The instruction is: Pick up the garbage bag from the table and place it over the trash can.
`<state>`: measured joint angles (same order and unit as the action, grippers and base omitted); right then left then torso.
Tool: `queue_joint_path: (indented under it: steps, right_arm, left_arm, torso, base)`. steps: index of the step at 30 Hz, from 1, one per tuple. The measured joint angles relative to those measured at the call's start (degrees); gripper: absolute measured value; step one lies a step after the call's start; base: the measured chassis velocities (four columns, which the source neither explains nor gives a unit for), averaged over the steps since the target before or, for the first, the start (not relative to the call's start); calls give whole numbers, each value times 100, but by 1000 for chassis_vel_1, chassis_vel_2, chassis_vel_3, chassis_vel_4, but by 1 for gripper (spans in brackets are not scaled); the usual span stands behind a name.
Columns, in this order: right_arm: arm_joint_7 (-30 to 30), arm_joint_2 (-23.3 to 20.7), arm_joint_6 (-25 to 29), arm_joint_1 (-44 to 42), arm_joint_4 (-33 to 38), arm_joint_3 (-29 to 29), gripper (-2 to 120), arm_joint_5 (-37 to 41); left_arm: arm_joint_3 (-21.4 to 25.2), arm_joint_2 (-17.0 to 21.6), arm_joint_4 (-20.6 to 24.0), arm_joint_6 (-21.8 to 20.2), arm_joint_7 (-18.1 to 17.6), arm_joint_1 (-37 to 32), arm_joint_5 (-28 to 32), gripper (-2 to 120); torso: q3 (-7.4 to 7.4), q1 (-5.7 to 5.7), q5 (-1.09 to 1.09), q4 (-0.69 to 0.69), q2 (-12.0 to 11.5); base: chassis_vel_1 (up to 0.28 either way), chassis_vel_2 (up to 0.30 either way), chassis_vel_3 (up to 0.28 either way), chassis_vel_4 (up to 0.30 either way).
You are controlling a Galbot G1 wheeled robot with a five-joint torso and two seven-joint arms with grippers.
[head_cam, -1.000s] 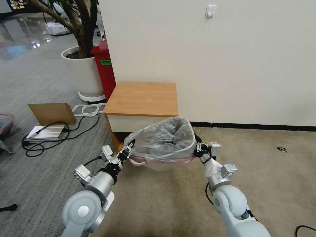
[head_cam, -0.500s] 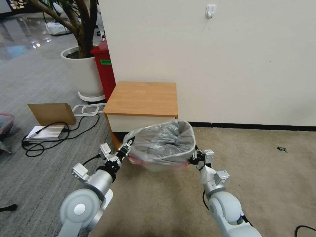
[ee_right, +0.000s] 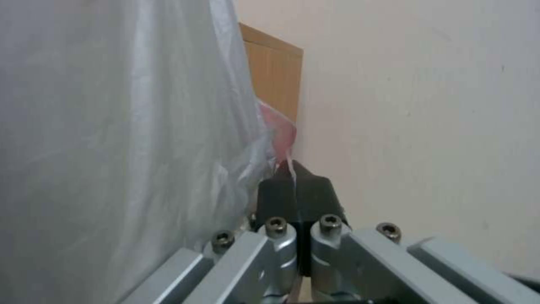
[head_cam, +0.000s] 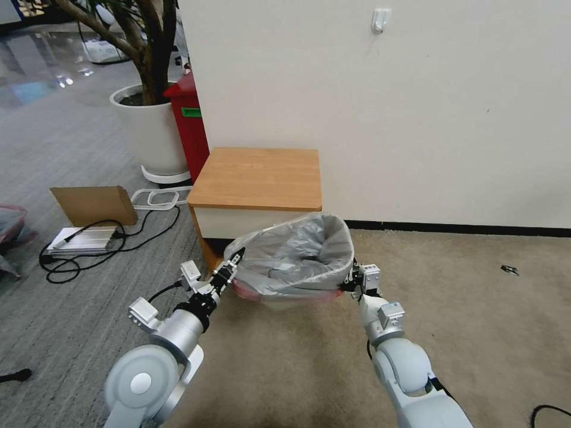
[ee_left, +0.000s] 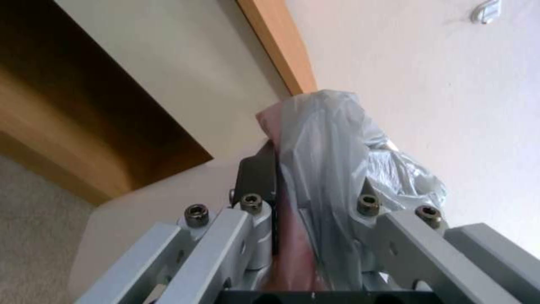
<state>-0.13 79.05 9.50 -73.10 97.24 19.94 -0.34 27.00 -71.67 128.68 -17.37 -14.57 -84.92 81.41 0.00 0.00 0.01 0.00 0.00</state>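
I see the garbage bag (head_cam: 294, 258) stretched open over the trash can (head_cam: 285, 300), on the floor just near of the table (head_cam: 257, 178). My left gripper (head_cam: 234, 266) has its fingers clamped on the bag's left rim, and my right gripper (head_cam: 351, 279) pinches the right rim.

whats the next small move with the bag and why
Probably lower both grippers a little more. The left gripper and right gripper each pinch the pink rim of the garbage bag, stretched open over the trash can, and the pink edge hangs outside, below the can's rim, so drawing it lower should seat it.
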Motion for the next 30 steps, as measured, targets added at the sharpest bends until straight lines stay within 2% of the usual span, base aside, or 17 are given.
queue_joint_path:
  steps: [10,13,15,20,28,30]
  right_arm:
    - [-38,6,227,311,-417,41,0,-295]
    - [-33,-23,137,249,-243,9,0,-194]
    - [-13,-47,-176,39,141,-81,0,111]
    - [-2,-18,-341,-113,271,-124,0,182]
    - [116,68,1,28,-174,-29,0,-606]
    - [206,95,187,104,-280,32,0,-1106]
  left_arm:
    - [38,8,0,-37,15,11,158,13]
    - [74,11,-9,-31,18,15,162,13]
    - [95,11,-62,-13,20,25,162,13]
    - [89,-14,-84,-12,20,40,161,13]
    - [65,-7,-36,-22,20,49,214,13]
    - [82,-2,-7,-33,20,38,281,13]
  torso:
    - [0,0,0,0,0]
    - [0,0,0,1,0]
    - [0,0,-2,0,0]
    - [0,0,-1,0,0]
    - [0,0,-1,0,0]
    - [0,0,0,0,0]
  base:
    - [0,0,0,0]
    - [0,0,0,0]
    - [0,0,0,0]
    - [0,0,0,0]
    - [0,0,0,0]
    - [0,0,0,0]
